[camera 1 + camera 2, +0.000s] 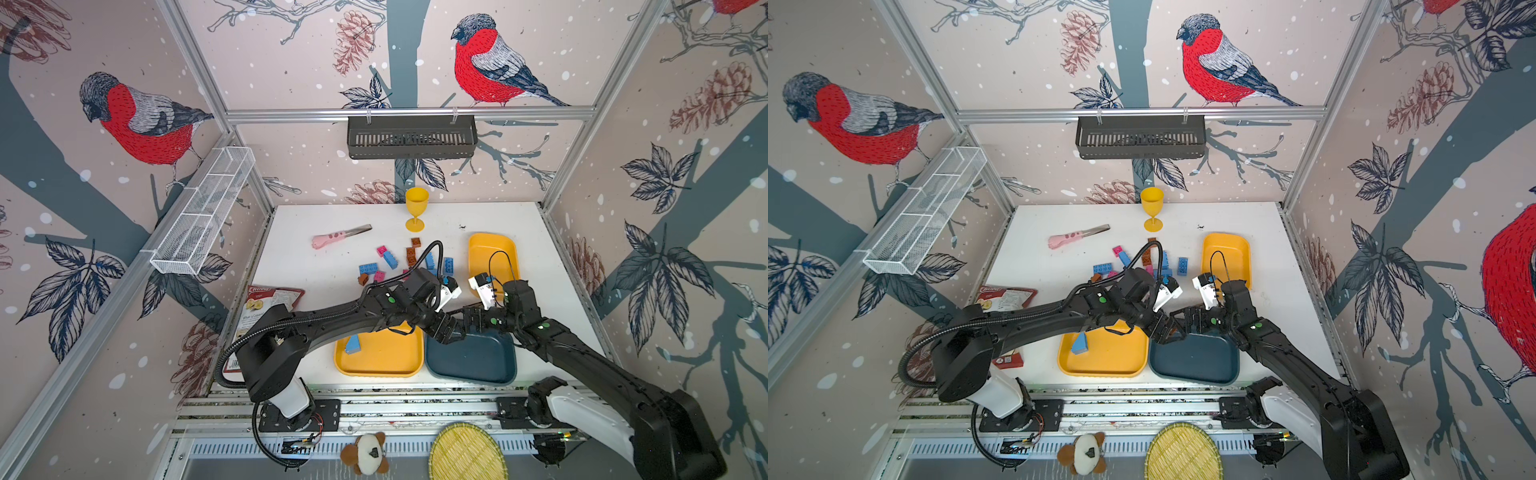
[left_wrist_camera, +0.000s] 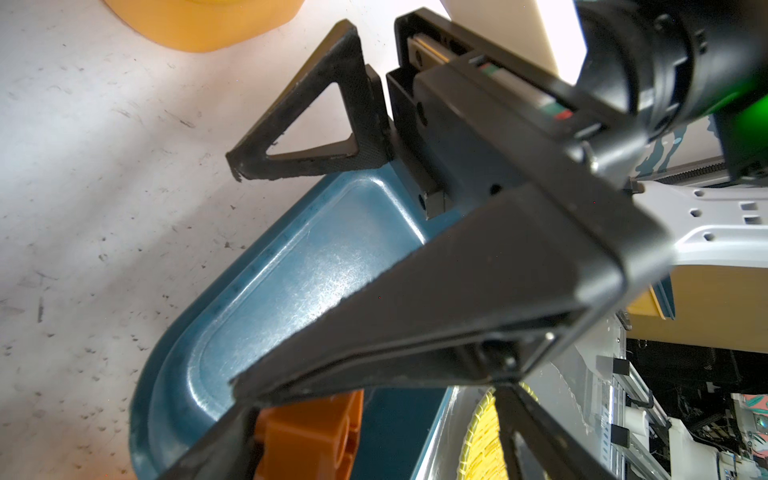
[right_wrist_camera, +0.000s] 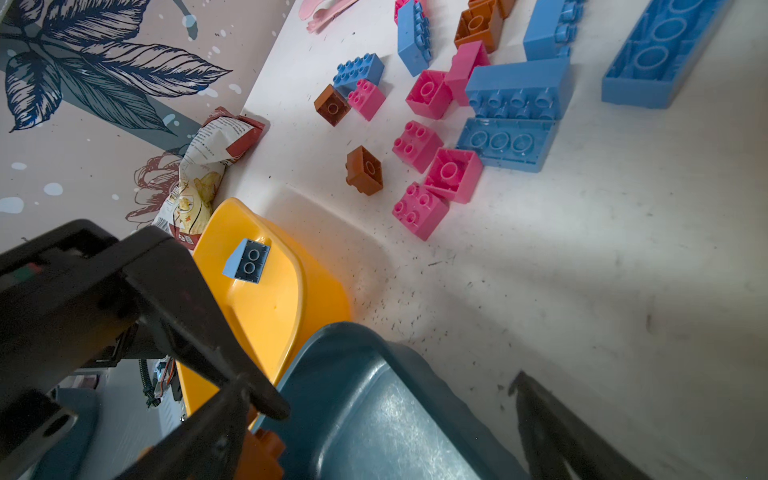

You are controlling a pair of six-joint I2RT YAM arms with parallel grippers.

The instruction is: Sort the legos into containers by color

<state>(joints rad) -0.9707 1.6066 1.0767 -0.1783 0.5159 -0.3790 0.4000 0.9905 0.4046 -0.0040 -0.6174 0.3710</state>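
Both grippers meet over the far rim of the dark teal tray [image 1: 473,359] [image 2: 291,282]. My left gripper [image 1: 441,329] [image 2: 382,419] is open. A brown-orange lego [image 2: 307,436] [image 3: 259,455] lies against one of its fingers, with a wide gap to the other. I cannot tell whether this lego rests in the tray. My right gripper [image 1: 468,319] [image 3: 382,386] is wide open with nothing between its fingers. The larger yellow tray [image 1: 382,361] holds a blue wedge [image 1: 353,345] [image 3: 247,261]. Loose blue, pink and brown legos [image 1: 390,259] [image 3: 415,145] lie mid-table. The smaller yellow tray [image 1: 492,253] stands at the right.
A yellow goblet [image 1: 415,208] and a pink-handled tool [image 1: 332,239] lie behind the legos. A chip bag [image 1: 266,303] lies at the table's left edge. A white wire basket [image 1: 203,212] and a black basket [image 1: 411,137] hang on the walls.
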